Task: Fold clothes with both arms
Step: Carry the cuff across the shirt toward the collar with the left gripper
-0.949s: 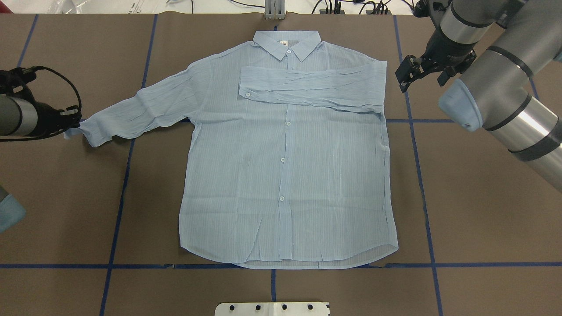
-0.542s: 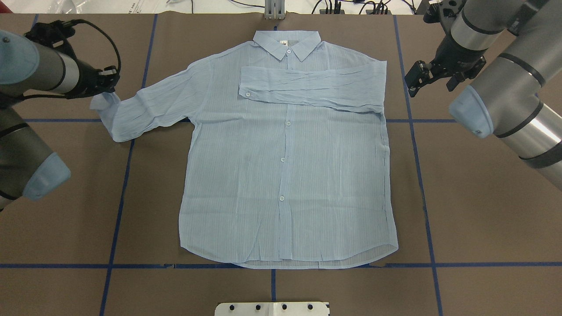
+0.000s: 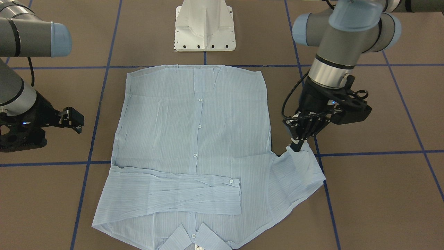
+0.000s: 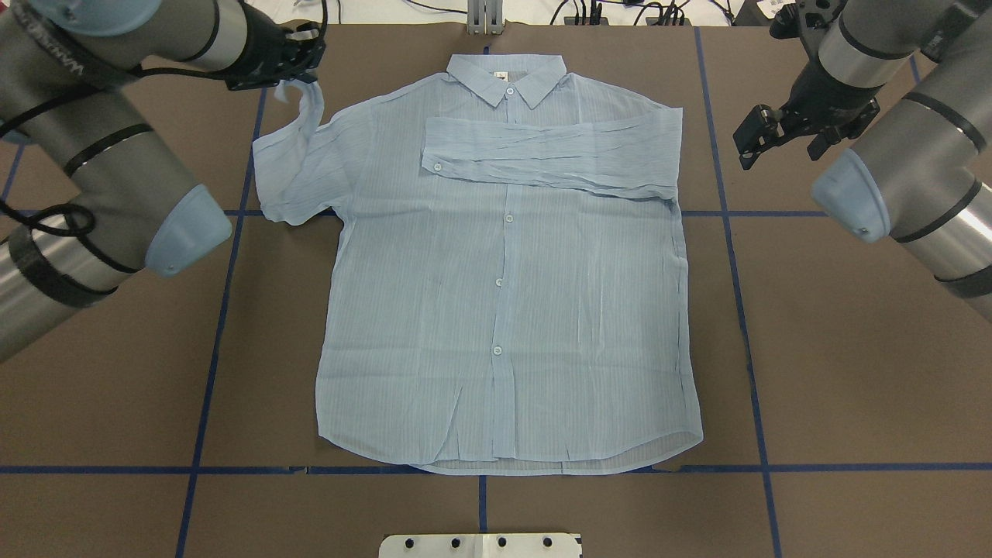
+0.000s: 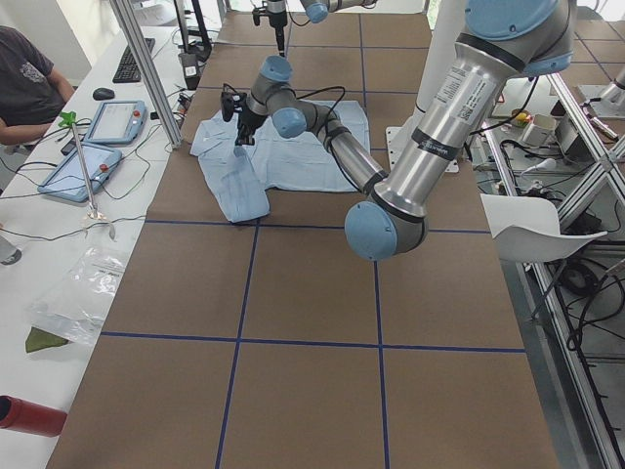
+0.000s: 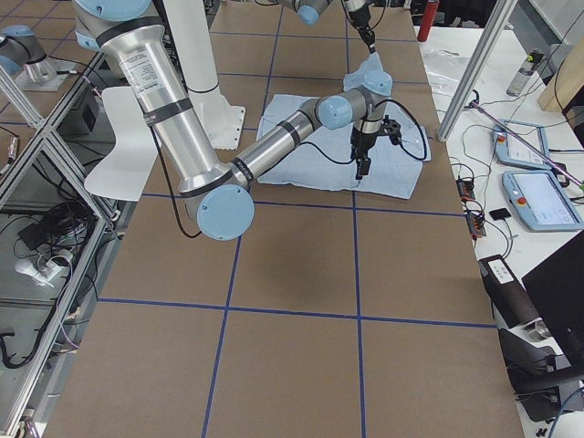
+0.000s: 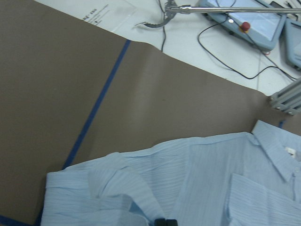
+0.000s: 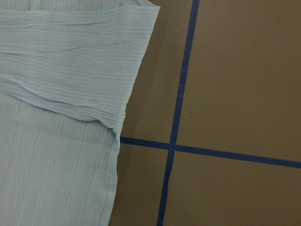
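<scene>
1. The shirt (image 4: 504, 310) is laid flat and buttoned, front up, on the counter (image 4: 837, 364). Its body is spread between the two claws.
2. The right sleeve (image 4: 542, 155) is already folded across the chest, well away from the left claw (image 3: 297, 146) and nearer the right one.
3. The cuff (image 4: 301, 97) of the left sleeve (image 4: 291, 174) is pinched between the fingers of the left claw and lifted off the counter. The rest of the sleeve hangs slack beneath the claw, bent back toward the shoulder.
4. The right claw (image 4: 753, 146) is spread and empty, and it hovers just off the shirt's far shoulder.
5. The step in hand is judged to be the fold of the left sleeve over the chest.
   - The cuff should be carried in a low arc away from the claw's present spot, toward the right claw.
   - The crease should be formed at the shoulder seam, not in the body.
   - The sleeve should be laid level with the one already folded.
6. The fabric looks thin and slippery, so the pinch should be kept firm. Release is best made only once the cuff rests on cloth.
</scene>
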`<control>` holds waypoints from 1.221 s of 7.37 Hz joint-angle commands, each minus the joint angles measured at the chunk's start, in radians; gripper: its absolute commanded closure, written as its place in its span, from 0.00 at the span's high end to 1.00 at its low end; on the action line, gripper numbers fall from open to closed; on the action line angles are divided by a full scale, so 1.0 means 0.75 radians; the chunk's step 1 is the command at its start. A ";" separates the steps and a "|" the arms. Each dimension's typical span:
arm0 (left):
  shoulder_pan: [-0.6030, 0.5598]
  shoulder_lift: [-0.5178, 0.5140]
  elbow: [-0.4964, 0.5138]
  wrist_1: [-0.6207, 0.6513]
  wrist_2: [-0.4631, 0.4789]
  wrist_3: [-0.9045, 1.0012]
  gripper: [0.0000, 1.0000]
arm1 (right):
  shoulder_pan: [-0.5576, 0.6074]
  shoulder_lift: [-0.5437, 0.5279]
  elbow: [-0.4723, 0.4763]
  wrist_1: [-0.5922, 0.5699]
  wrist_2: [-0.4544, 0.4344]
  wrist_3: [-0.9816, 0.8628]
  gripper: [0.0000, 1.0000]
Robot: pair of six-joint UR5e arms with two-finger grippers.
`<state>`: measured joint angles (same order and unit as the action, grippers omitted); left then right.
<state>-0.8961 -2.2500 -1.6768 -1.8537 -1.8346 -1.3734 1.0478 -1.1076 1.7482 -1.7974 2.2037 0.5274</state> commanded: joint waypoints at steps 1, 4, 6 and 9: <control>0.019 -0.261 0.224 -0.026 -0.029 -0.121 0.00 | 0.012 -0.018 -0.001 0.001 0.001 -0.008 1.00; 0.159 -0.425 0.513 -0.283 -0.014 -0.299 0.00 | 0.020 -0.041 0.001 0.001 0.009 -0.008 1.00; 0.184 -0.461 0.530 -0.292 0.004 -0.329 0.00 | 0.024 -0.053 0.001 0.001 0.011 -0.010 1.00; 0.252 -0.473 0.507 -0.294 0.004 -0.418 0.00 | 0.024 -0.063 0.001 0.003 0.009 -0.010 1.00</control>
<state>-0.7347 -2.6015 -1.2952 -2.0733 -1.8352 -1.6624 1.0660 -1.1515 1.7487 -1.7956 2.2117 0.5201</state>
